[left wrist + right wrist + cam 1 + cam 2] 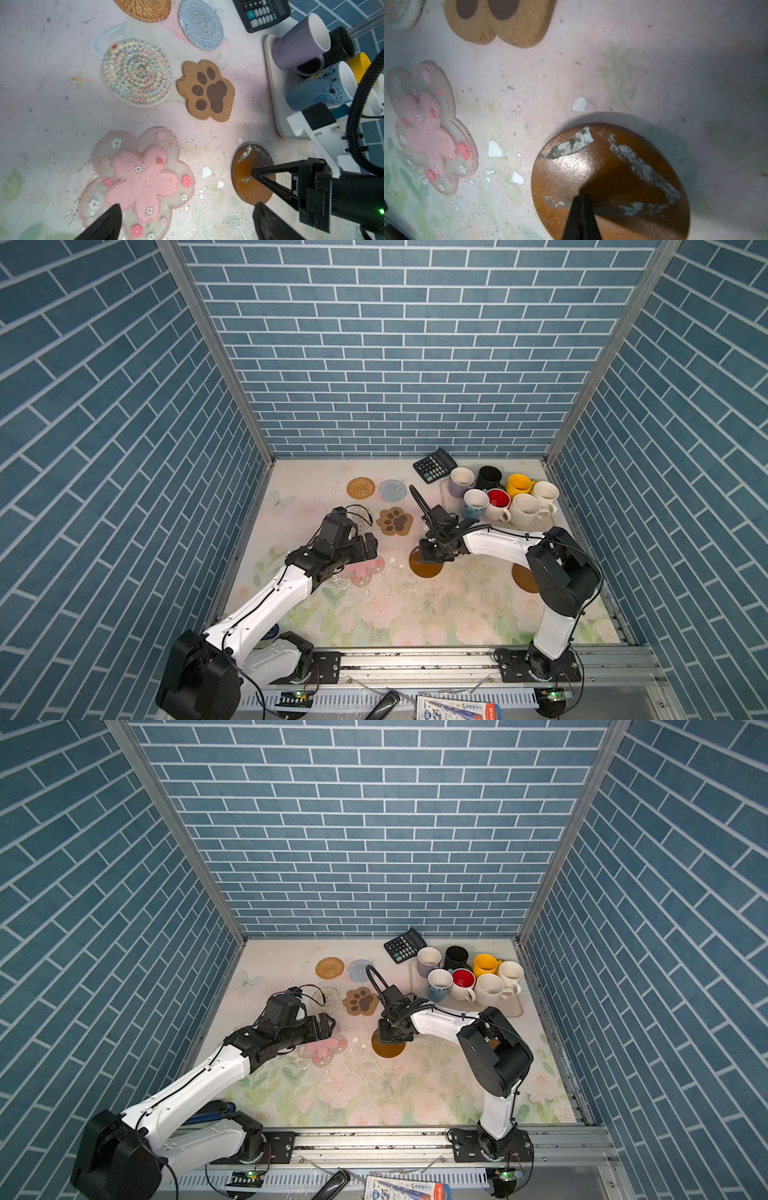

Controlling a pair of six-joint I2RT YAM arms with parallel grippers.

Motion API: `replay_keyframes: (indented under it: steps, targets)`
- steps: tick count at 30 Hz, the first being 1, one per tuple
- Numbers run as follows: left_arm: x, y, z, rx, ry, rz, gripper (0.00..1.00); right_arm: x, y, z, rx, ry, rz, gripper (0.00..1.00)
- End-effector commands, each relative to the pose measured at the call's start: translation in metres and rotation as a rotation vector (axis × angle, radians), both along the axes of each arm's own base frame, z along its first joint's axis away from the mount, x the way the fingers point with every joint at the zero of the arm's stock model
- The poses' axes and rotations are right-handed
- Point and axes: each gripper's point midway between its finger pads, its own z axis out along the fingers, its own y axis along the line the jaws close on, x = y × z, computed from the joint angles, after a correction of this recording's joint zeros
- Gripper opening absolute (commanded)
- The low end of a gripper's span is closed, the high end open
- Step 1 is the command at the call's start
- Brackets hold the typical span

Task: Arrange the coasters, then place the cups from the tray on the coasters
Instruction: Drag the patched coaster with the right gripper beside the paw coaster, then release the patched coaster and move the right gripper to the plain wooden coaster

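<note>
1. The right gripper (254, 172) was pinched shut on nothing, its tip set on an amber disc (243, 162). The disc lay flat near the middle of the table (395, 614), beside the flower mat (143, 178).
2. The disc looked thin, stiff, light and glossy. It offered no edge to pinch, so pressing down and sliding it seemed the likelier way, though the tip could slip.
3. The left gripper (188, 207) hung wide open over the flower mat, which looked soft and rubbery.
4. The cups (498, 497) stood crowded on the tray (511, 1006). They looked heavy and breakable, and rims or handles seemed the best holds.
</note>
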Motion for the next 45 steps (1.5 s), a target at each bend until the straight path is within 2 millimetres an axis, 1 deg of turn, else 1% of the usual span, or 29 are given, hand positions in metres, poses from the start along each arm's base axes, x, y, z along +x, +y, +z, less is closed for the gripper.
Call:
replay_keyframes:
  steps: [1,5,9,11,15,19,20,21,22,26,30,32,33,34,36,40,42,43,44,45]
  targets:
    - [-0.009,0.009,-0.007,-0.005,0.033,0.003,0.99,-0.016,0.0,-0.03,-0.082,0.085,0.03,0.0]
    - [-0.013,0.015,-0.005,0.002,0.026,0.014,0.99,-0.008,0.017,-0.033,-0.078,0.081,0.036,0.0]
    - [-0.017,0.025,-0.008,0.041,0.021,0.03,0.99,0.003,0.02,-0.037,-0.137,0.068,0.028,0.0]
    - [-0.02,0.029,-0.007,0.051,0.01,0.037,0.99,0.009,0.024,-0.037,-0.142,0.059,0.021,0.0]
    - [-0.024,0.03,-0.003,0.034,-0.015,0.044,0.99,0.021,0.036,-0.036,-0.132,0.048,0.014,0.0]
    - [-0.027,0.033,-0.003,0.045,-0.011,0.046,0.99,0.032,0.048,-0.037,-0.126,0.042,0.015,0.0]
    - [-0.027,0.033,-0.004,0.043,-0.01,0.047,0.99,0.035,0.052,-0.033,-0.119,0.035,0.016,0.0]
    - [-0.028,0.033,-0.005,0.041,-0.008,0.044,0.99,0.035,0.052,-0.044,-0.135,0.051,0.018,0.0]
    - [-0.028,0.032,-0.004,0.036,-0.01,0.043,0.99,0.037,0.054,-0.045,-0.135,0.051,0.019,0.0]
    - [-0.03,0.033,-0.008,0.039,-0.001,0.042,0.99,0.042,0.062,-0.045,-0.126,0.053,0.02,0.0]
    - [-0.03,0.032,-0.007,0.037,-0.006,0.04,0.99,0.042,0.062,-0.038,-0.115,0.041,0.026,0.0]
    - [-0.029,0.032,-0.004,0.033,-0.011,0.039,0.99,0.043,0.063,-0.027,-0.097,0.016,0.034,0.0]
    - [-0.028,0.031,-0.003,0.03,-0.013,0.037,0.99,0.044,0.061,-0.026,-0.096,0.011,0.034,0.0]
    - [-0.028,0.031,-0.001,0.025,-0.015,0.041,0.99,0.045,0.063,-0.008,-0.072,-0.013,0.035,0.0]
    - [-0.026,0.031,0.002,0.023,-0.018,0.052,0.99,0.045,0.064,0.01,-0.054,-0.037,0.036,0.0]
    - [-0.021,0.026,0.014,0.01,-0.022,0.042,0.99,0.043,0.054,0.05,-0.023,-0.094,0.021,0.0]
    - [-0.019,0.02,0.02,0.008,-0.03,0.021,0.99,0.043,0.045,0.069,-0.023,-0.135,0.007,0.0]
    - [-0.019,0.017,0.019,0.02,-0.029,0.01,0.99,0.041,0.04,0.077,-0.022,-0.148,0.004,0.0]
    - [-0.015,0.013,0.026,0.031,-0.05,0.004,0.99,0.039,0.033,0.085,-0.019,-0.161,-0.002,0.0]
    - [-0.014,0.009,0.027,0.045,-0.055,-0.002,0.99,0.037,0.026,0.09,-0.024,-0.17,-0.008,0.0]
